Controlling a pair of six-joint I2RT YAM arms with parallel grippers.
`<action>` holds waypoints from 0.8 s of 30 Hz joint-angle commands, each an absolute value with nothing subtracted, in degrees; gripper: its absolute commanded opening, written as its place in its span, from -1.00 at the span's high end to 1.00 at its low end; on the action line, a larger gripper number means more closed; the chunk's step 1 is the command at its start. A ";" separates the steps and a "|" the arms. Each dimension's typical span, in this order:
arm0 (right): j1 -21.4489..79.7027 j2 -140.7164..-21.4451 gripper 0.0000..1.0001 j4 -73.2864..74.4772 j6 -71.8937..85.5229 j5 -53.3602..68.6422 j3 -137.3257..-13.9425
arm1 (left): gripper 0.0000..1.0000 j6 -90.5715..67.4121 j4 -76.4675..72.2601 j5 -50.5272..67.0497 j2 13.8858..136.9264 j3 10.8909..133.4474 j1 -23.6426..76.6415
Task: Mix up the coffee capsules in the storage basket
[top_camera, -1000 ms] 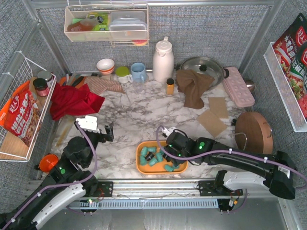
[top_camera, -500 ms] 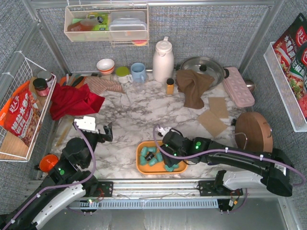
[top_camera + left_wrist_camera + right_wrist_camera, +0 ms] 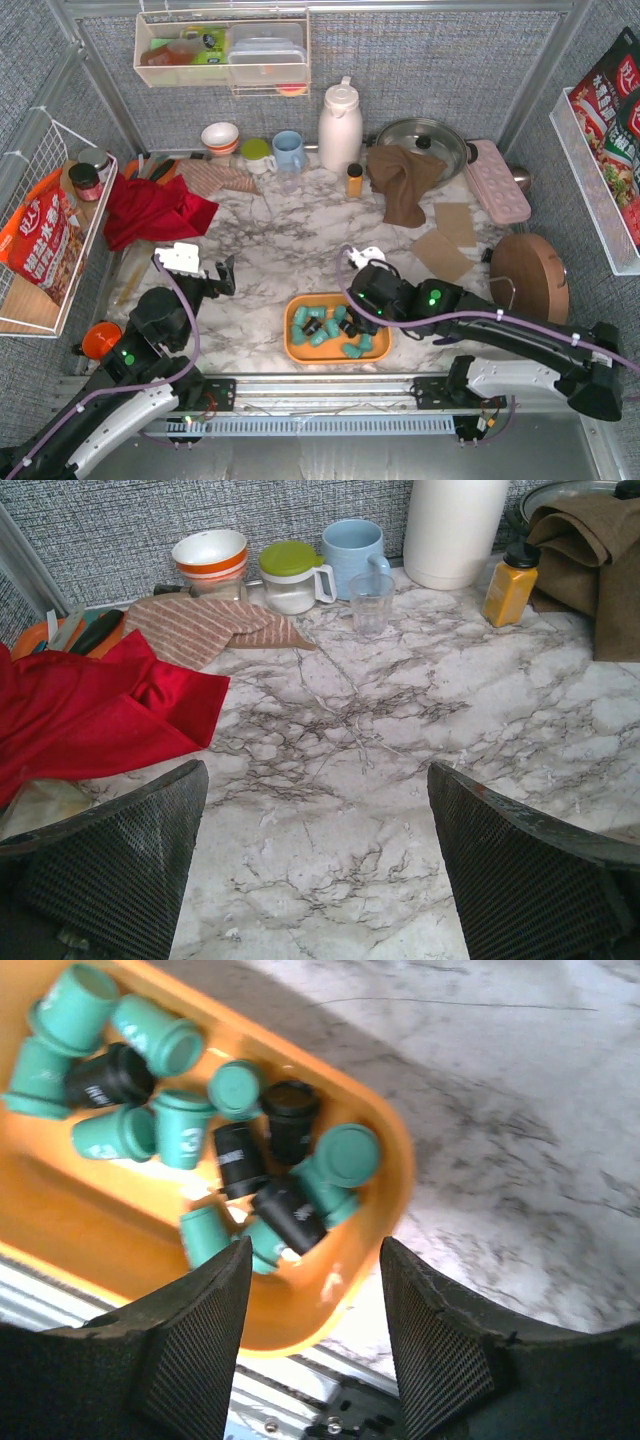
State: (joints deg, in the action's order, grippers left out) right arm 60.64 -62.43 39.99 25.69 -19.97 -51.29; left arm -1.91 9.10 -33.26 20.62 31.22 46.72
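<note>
The orange storage basket [image 3: 295, 350] lies on the marble near the front edge. It holds several coffee capsules [image 3: 318, 325] in a loose heap, most of them teal [image 3: 180, 1130] and a few black [image 3: 290, 1210]. My right gripper [image 3: 368, 312] hangs just above the right end of the basket [image 3: 395, 1165]. It is open [image 3: 315, 1260], nothing is between its fingers, and it touches no capsule. My left gripper [image 3: 212, 278] stands to the left of the basket, wide open [image 3: 315, 810] over bare marble.
A red cloth [image 3: 150, 212] lies at the left. A small yellow bottle [image 3: 354, 181], a white jug [image 3: 339, 127], cups and a brown cloth [image 3: 405, 180] stand at the back. Cardboard pieces [image 3: 445, 245] and a round wooden board [image 3: 527, 277] are at the right. The metal rail [image 3: 300, 1400] runs just beyond the basket's near rim.
My right gripper went left over the capsules, then drew back right and lifted off them, its jaws a little wider. Some capsules shifted. The left arm has not moved.
</note>
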 commanded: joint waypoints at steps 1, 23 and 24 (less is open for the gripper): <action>58.80 -59.77 -0.19 45.10 26.54 -28.42 -50.68 | -0.98 -2.22 8.63 -33.51 20.60 31.22 46.72; 48.16 -33.94 -0.98 12.70 3.59 -41.05 -32.62 | -0.98 -2.64 8.46 -33.08 20.65 30.98 46.67; 48.12 -33.53 -0.98 10.35 2.36 -40.50 -31.36 | -0.98 -2.64 8.40 -33.13 20.54 30.93 46.69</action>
